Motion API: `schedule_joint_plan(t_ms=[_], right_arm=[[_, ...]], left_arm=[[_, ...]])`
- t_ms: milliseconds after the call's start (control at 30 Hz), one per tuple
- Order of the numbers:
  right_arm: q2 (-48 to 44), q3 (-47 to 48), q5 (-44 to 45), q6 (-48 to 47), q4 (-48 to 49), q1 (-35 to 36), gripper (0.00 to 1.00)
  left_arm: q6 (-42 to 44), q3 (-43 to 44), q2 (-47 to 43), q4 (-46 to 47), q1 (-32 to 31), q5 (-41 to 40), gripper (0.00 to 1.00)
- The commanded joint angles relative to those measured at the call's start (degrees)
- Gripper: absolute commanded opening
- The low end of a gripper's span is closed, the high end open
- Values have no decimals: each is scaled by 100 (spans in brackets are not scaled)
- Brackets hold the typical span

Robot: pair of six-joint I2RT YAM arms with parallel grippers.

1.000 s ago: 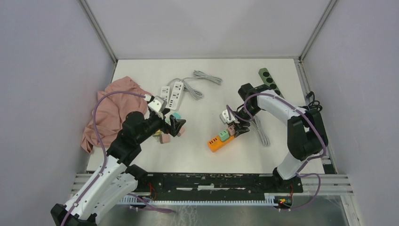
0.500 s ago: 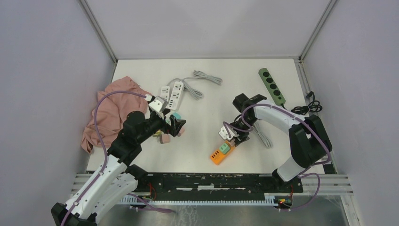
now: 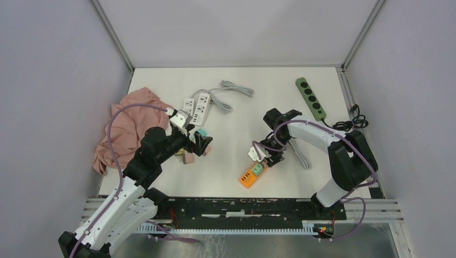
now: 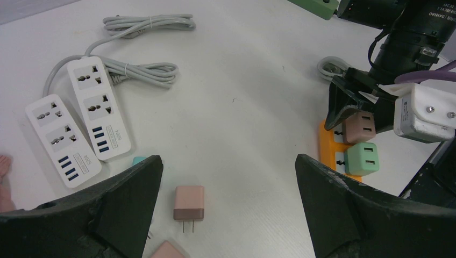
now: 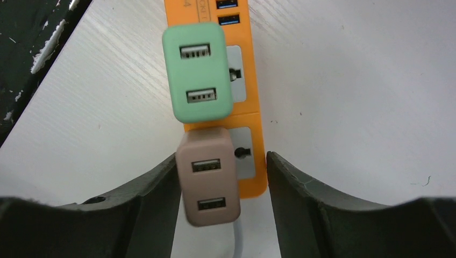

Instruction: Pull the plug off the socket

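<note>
Nothing is pulled yet, as far as I can see: the brown plug (image 5: 208,183) and the green plug (image 5: 198,75) both sit in the orange strip (image 5: 255,64), so the pull itself is all left to do.

My right gripper (image 5: 220,169) is down over the end of the strip with the brown plug between its fingers (image 5: 145,204). They are part spread. One finger lies against the plug's side, or just beside it. The other stands clear, with a bare stretch of strip between it and the plug. I judge this a straddle, not a pinch, so I would need to close before lifting. The green plug lies just beyond the fingertips.

My left gripper (image 4: 228,177) is spread as wide as it goes and holds nothing. A loose plug (image 4: 189,202) lies on the table well below its fingers, untouched.
</note>
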Motion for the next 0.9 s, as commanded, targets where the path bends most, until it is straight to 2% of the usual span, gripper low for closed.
schedule_joint_plan(t_ms=[0, 233, 467, 867], right_arm=[[-109, -9, 21, 27, -45, 15, 66], [-232, 85, -106, 2, -239, 11, 76], [-537, 280, -497, -34, -627, 8, 80], [-811, 456, -953, -286, -1083, 11, 82]], left_arm=[[320, 6, -8, 259, 24, -79, 99], [320, 6, 7, 259, 22, -81, 99], [320, -1, 48, 269, 26, -55, 99], [295, -11, 223, 329, 51, 119, 99]])
